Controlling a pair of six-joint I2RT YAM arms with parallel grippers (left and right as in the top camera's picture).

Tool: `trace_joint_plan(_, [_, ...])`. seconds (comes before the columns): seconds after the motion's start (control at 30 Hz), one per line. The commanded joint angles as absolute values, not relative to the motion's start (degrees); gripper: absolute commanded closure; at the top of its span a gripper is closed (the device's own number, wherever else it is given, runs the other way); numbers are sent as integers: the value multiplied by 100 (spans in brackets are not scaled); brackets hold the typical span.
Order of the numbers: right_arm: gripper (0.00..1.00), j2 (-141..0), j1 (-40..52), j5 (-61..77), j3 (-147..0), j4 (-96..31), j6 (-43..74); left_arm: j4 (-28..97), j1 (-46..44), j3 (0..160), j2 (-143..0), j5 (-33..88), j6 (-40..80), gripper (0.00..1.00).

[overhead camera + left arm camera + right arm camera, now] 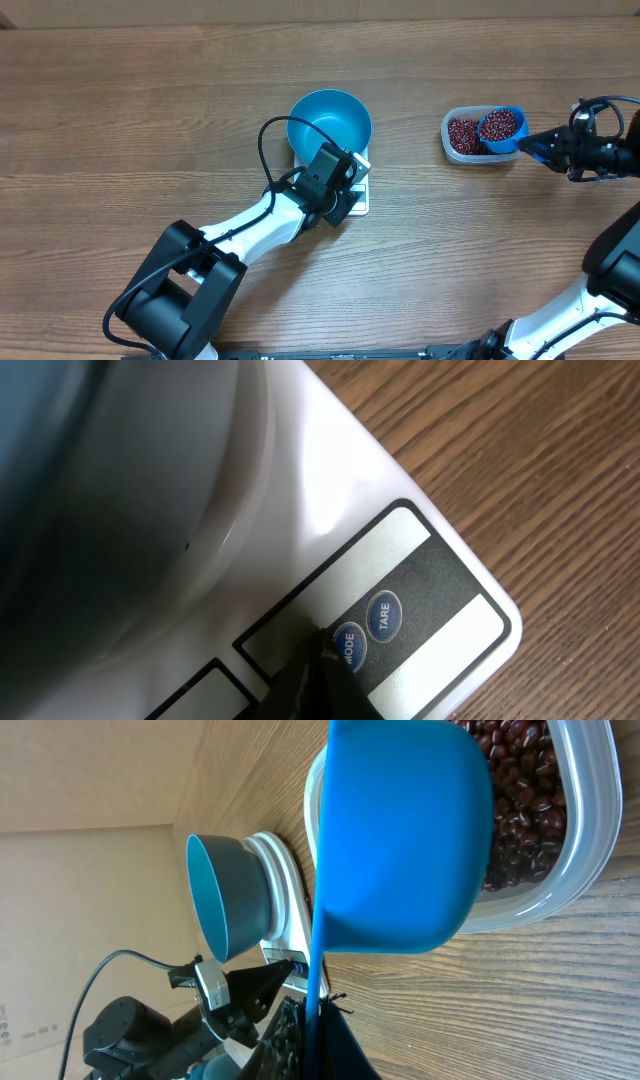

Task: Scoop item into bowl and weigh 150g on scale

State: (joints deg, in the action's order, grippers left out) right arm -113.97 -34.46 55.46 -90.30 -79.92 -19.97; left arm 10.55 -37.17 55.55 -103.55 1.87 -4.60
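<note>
The bright blue bowl [329,122] stands on the white scale [361,197]. My left gripper [347,186] is shut, and in the left wrist view its tip [322,656] rests on the scale's dark button panel [420,600], right beside the MODE button [350,645]. The bowl's blurred underside [90,490] fills that view's upper left. My right gripper [545,146] is shut on the handle of a small blue scoop [500,127] heaped with red-brown beans, held over the clear tub [458,148] of beans [525,790]. From the right wrist, the scoop [400,830] hides part of the tub.
The TARE button [385,614] lies just right of MODE. A black cable [268,150] loops from the left arm beside the bowl. Bare wooden tabletop surrounds the scale and the tub. The right arm's base sits at the lower right [610,270].
</note>
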Motion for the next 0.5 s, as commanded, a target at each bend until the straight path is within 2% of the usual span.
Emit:
trace_joint_plan(0.0, [96,-11419,-3437,5706,-9006,-7985,-2108,1083,-3756,5496,-10661,148,-515,96])
trace_joint_plan(0.47, [96,-11419,-3435,5706,-9006,-7983,-2108,1264,-3754,5621,-10335,128,-720,96])
